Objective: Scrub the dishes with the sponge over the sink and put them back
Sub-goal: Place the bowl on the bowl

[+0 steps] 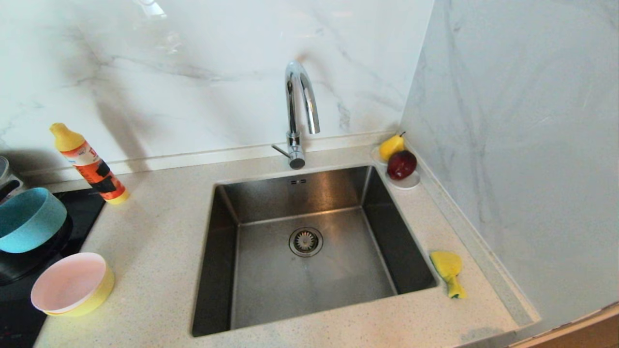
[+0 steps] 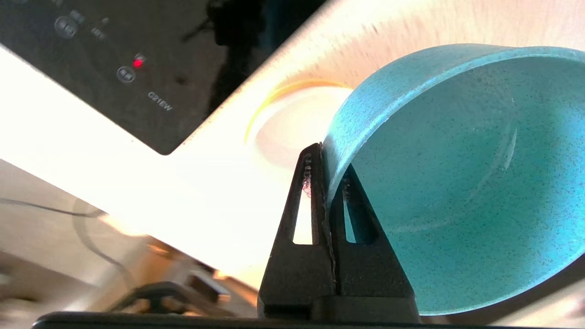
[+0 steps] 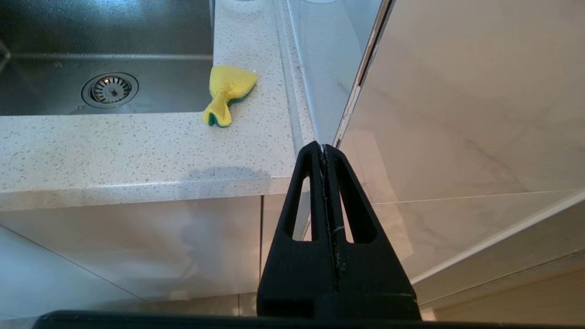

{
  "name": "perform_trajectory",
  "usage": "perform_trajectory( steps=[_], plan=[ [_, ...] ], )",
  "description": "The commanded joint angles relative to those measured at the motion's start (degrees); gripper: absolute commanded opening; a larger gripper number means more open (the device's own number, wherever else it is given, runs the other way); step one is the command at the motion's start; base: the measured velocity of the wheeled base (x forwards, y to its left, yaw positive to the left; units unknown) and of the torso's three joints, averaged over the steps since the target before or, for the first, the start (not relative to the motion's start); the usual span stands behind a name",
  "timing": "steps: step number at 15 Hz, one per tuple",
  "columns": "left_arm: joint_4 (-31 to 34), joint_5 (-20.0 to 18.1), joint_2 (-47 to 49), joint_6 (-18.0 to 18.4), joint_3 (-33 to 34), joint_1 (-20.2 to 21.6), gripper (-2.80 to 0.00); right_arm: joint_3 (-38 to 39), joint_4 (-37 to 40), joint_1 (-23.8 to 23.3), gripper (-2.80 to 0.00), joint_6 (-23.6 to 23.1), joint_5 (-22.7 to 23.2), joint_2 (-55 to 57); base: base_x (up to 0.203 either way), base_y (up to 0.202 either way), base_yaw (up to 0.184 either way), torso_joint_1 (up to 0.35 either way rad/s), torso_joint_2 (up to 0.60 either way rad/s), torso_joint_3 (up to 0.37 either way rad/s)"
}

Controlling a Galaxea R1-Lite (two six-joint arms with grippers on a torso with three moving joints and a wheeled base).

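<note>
Pinching light blue bowl [image 2: 457, 183] rim, left tool [image 2: 325, 155], pink bowl [image 1: 67, 282] nested in yellow bowl [image 1: 96, 295]

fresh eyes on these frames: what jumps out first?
The big steel sink fills the middle of the counter, bare, under the curved chrome tap. At far left the light blue bowl hangs tilted over the black cooktop, its rim pinched in the left pincer. The pink bowl sits nested in the yellow bowl on the counter below it, and the sponge lies crumpled by the sink's right edge.
</note>
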Motion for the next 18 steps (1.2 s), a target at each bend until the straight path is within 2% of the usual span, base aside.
perform_trajectory(
  steps=[1, 2, 5, 9, 12, 18],
  plan=[
    [0.24, 4.08, -1.09, 0.42, 1.2, -3.5, -2.8, 0.08, 0.0, 0.0, -2.8, -0.03, 0.02, 0.09, 0.0, 0.0, 0.0, 0.0, 0.0, 0.0],
    [-0.08, 6.68, -1.01, 1.33, 2.68, -4.58, -2.8, 0.0, 0.0, 0.0, -2.8, -0.03, 0.02, 0.09, 0.0, 0.0, 0.0, 0.0, 0.0, 0.0],
    [-2.4, 9.07, -0.85, 6.48, 8.2, -5.8, -2.8, 0.0, 0.0, 0.02, -2.8, -0.03, 0.02, 0.09, 0.0, 0.0, 0.0, 0.0, 0.0, 0.0],
    [-13.21, 13.79, -1.77, 7.45, 19.25, -7.12, -2.8, 0.0, 0.0, 0.0, -2.8, -0.03, 0.02, 0.09, 0.0, 0.0, 0.0, 0.0, 0.0, 0.0],
    [-16.46, 14.39, -2.11, 8.33, 23.15, -7.6, -2.8, 0.0, 0.0, 0.0, -2.8, -0.03, 0.02, 0.09, 0.0, 0.0, 0.0, 0.0, 0.0, 0.0],
    [-18.15, 14.22, -2.11, 7.94, 23.98, -7.66, -2.8, 0.0, 0.0, 0.0, -2.8, -0.03, 0.02, 0.09, 0.0, 0.0, 0.0, 0.0, 0.0, 0.0]
  ],
)
